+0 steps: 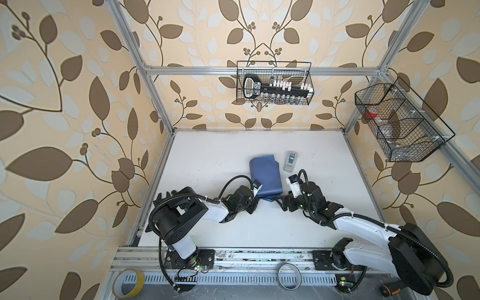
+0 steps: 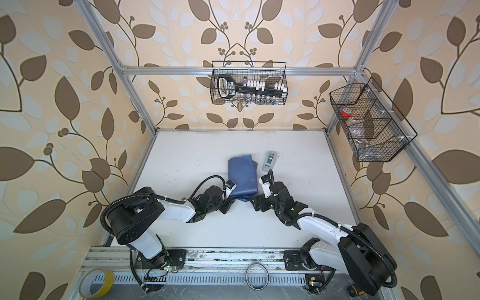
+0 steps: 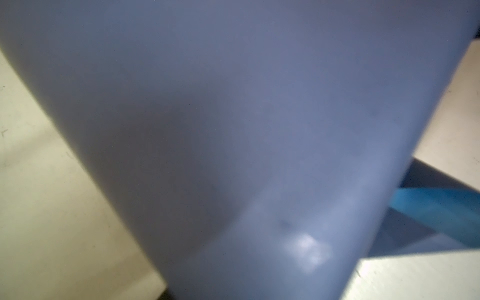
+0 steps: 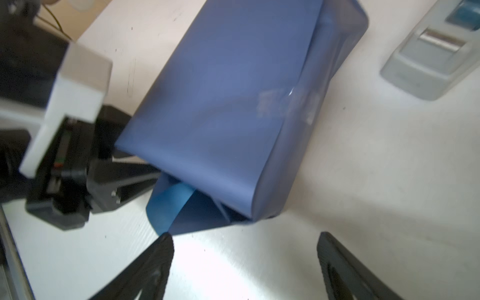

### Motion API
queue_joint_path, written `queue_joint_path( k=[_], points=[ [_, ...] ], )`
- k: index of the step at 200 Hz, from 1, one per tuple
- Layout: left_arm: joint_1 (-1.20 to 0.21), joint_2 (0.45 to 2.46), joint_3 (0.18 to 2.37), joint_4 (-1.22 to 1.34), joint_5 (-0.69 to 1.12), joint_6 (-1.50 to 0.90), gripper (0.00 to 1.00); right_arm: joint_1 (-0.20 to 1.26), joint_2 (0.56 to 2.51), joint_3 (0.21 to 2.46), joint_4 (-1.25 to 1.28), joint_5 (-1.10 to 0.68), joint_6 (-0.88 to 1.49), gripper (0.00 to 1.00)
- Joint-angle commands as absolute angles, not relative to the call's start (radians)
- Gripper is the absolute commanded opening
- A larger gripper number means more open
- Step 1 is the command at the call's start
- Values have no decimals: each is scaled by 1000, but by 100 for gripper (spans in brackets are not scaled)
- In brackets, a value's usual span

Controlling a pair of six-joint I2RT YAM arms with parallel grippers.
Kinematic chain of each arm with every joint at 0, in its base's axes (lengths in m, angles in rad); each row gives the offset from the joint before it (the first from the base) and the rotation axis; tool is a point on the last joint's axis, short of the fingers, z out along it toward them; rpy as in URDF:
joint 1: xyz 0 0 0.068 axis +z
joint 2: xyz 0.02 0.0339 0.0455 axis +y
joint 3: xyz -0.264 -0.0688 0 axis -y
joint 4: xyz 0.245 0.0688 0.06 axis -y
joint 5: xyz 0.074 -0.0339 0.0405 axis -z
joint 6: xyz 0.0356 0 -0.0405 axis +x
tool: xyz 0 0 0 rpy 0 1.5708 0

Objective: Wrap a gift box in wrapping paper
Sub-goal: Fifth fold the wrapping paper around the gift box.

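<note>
The wrapping paper (image 1: 266,176) (image 2: 242,176) lies mid-table, folded into a slate-blue bundle; its lighter blue face (image 4: 171,202) shows at the open near end. The gift box is hidden inside the paper. My left gripper (image 1: 257,201) (image 2: 232,200) sits at the bundle's near-left corner. Paper (image 3: 233,117) fills the left wrist view, and one black finger (image 4: 124,181) runs under the near edge with its tip hidden. My right gripper (image 4: 245,240) (image 1: 281,201) stands open just off the near-right end, with bare table between its fingers.
A grey-white tape dispenser (image 1: 290,161) (image 4: 436,52) stands just right of the bundle's far end. Wire baskets hang on the back rail (image 1: 274,83) and the right rail (image 1: 397,122). A yellow tape roll (image 1: 128,283) and a ring (image 1: 289,275) lie beyond the front rail.
</note>
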State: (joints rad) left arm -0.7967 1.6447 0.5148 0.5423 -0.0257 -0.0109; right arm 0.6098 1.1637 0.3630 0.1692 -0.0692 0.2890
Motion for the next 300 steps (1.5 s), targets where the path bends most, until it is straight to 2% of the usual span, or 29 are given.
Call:
queue_joint_path(
  k=[1, 38, 112, 127, 206, 265, 300],
  points=[
    [-785, 1646, 549, 555, -5, -25, 39, 650, 1167, 319, 229, 25, 296, 91],
    [-785, 1643, 546, 556, -3, -28, 39, 706, 1250, 294, 332, 77, 313, 93],
    [-785, 1642, 545, 556, 0, -28, 41, 704, 1463, 369, 532, 72, 274, 92],
    [-786, 1640, 546, 556, -1, -26, 45, 703, 1475, 378, 539, 77, 276, 91],
    [-785, 1573, 517, 560, -43, -26, 79, 669, 1483, 378, 566, 65, 291, 85],
    [-787, 1393, 473, 475, -71, 0, 84, 651, 1496, 379, 598, 41, 327, 82],
    [-787, 1325, 477, 417, -35, 149, 85, 642, 1505, 377, 610, 32, 335, 81]
  ],
)
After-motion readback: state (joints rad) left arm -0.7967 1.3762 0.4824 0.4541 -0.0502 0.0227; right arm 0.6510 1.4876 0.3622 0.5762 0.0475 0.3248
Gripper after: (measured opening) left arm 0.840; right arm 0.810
